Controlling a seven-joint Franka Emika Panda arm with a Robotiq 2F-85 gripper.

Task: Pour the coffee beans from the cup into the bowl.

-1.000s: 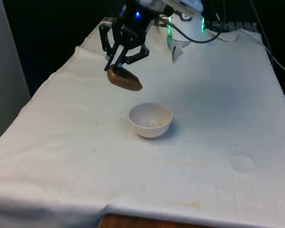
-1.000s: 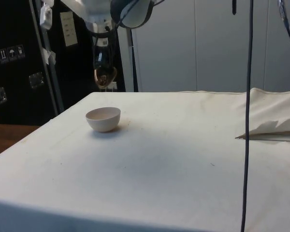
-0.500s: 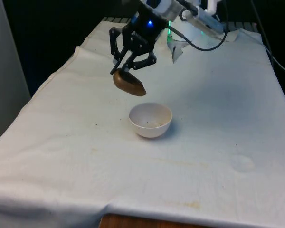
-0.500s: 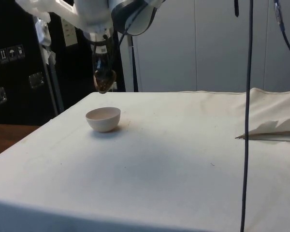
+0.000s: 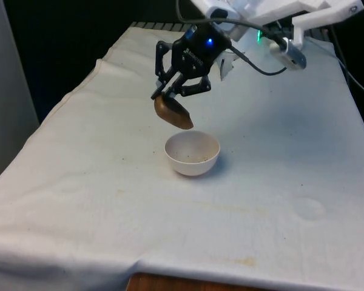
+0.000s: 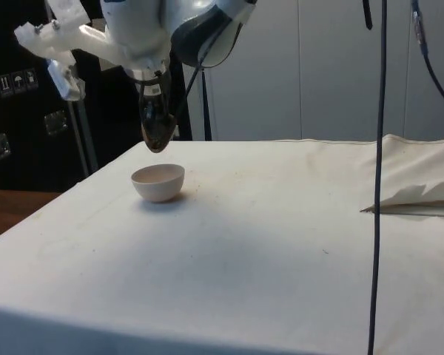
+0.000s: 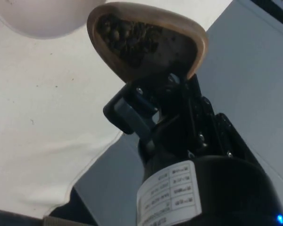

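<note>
A white cloth (image 5: 273, 151), creased and lightly stained, is covering the table; bare wood is showing at the bottom edge of the front view. Black curtains are hanging across the top of that view. In the side view, dark cabinets are standing at the upper left and pale panels are running across the upper right.

Count: one bowl (image 5: 192, 153), one cup (image 5: 173, 113), one gripper (image 5: 177, 92).

The white bowl is sitting upright on the cloth near the middle of the front view, with a few dark specks inside it.

The gripper is clenching the brown cup by its rim, holding it in the air just above the bowl's rim on the front view's left. The cup is tilting steeply, its long axis slanting down toward the bowl. In the wrist view, coffee beans (image 7: 127, 40) are lying inside the cup.
</note>
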